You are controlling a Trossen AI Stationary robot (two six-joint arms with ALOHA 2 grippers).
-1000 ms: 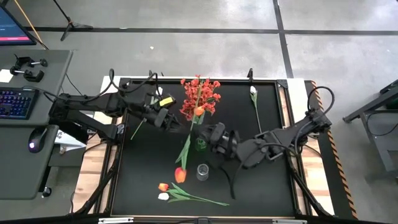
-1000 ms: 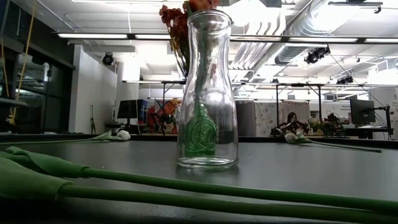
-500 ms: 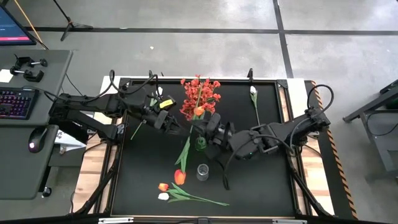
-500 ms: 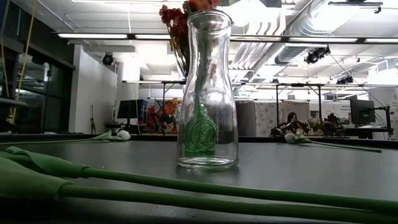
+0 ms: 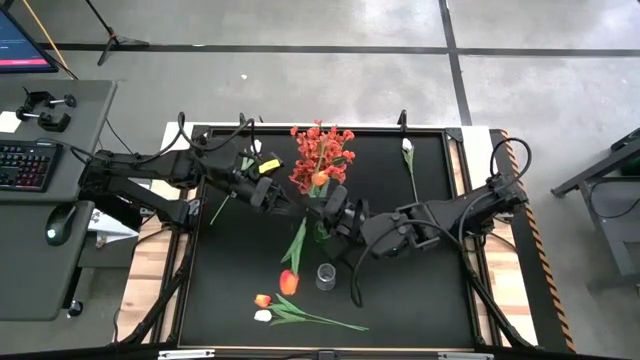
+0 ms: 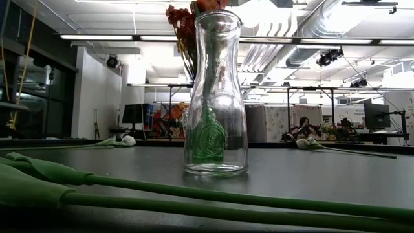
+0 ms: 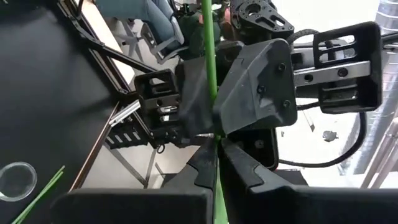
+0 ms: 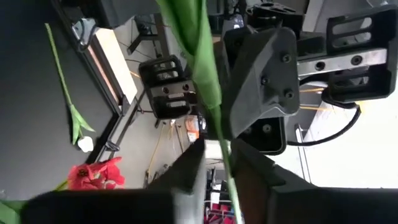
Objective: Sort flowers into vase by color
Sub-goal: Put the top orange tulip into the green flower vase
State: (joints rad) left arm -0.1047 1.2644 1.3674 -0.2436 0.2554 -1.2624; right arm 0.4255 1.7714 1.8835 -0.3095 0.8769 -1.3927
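An orange tulip on a thin green stalk is held in the air over mid-table. My left gripper and my right gripper face each other, both shut on the stalk's far part. A bushy red spray with an orange bloom in it shows just beyond them. Below stand a glass vase with green in it and a clear one. The low view shows a glass vase upright on the table. My left gripper pinches the green stalk between its two fingers. They come level from the table's left and lie across the stalk. The stalk is clear of the table, with the tulip at its near end. My right gripper pinches the same stalk just below a long leaf. Its fingers come level from the table's right, across the stalk, tip to tip with the left gripper.
An orange tulip and a white tulip lie near the front edge, their stalks stretching right. Another white tulip lies at the far right. A loose green stem lies by the left arm.
My right gripper has gone toward the table's left, up to the stalk and my left gripper. The left gripper and the tulip have kept their place.
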